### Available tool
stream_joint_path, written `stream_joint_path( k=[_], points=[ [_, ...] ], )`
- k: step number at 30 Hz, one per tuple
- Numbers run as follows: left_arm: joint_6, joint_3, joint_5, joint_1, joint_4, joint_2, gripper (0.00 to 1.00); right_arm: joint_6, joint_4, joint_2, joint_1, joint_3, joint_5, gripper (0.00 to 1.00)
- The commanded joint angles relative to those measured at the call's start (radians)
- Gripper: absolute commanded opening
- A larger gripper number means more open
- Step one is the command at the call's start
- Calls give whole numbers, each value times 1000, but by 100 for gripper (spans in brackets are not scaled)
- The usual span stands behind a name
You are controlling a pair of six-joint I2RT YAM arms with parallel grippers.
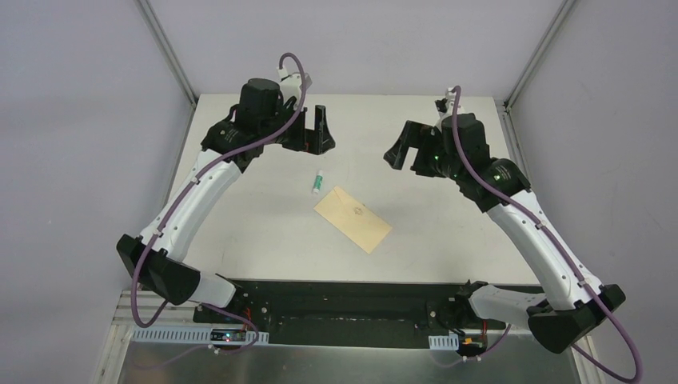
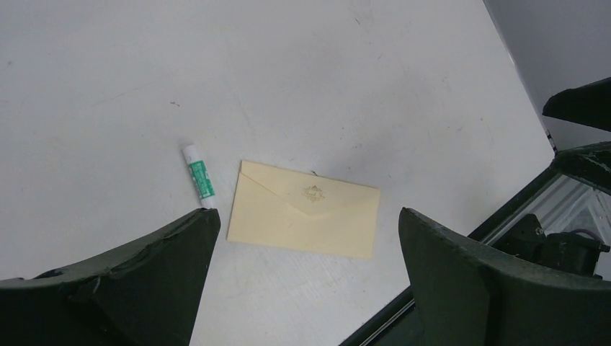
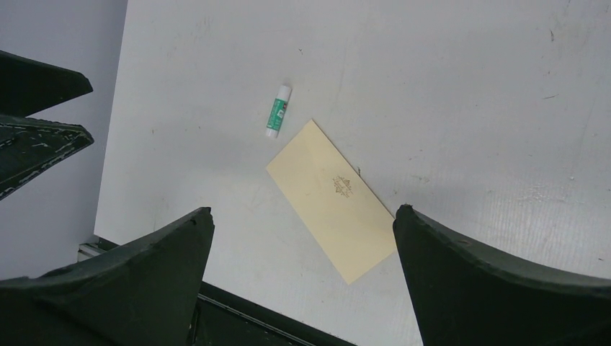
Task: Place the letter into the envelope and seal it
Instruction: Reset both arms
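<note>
Yellow-tan manila envelope [image 1: 352,218], one item: lay flat mid-table [image 1: 264,232], pointed flap folded down with its embossed crest showing, apparently sealed (no letter in sight, presumably inside). Glue stick [image 1: 317,183] lay just beside its far corner, not touching. Left gripper [image 1: 308,132] and right gripper [image 1: 406,152] hung above, jaws spread wide, holding nothing. Task judged complete.

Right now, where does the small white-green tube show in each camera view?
Top external: tube at centre, just off the upper-left corner of the envelope.
Left wrist: tube left of centre, beside the envelope's left edge.
Right wrist: tube upper middle, above the envelope's top corner.
Shared landmark: the envelope.
</note>
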Motion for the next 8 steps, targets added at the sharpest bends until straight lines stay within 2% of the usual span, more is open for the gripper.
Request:
stream_joint_path(
  k=[1,8],
  points=[
    [-16,-8,18,2,22,-41,99,7,42,3,-5,46,8,99],
    [-16,-13,-10,2,14,-43,99,10,32,-10,-4,44,12,99]
  ],
)
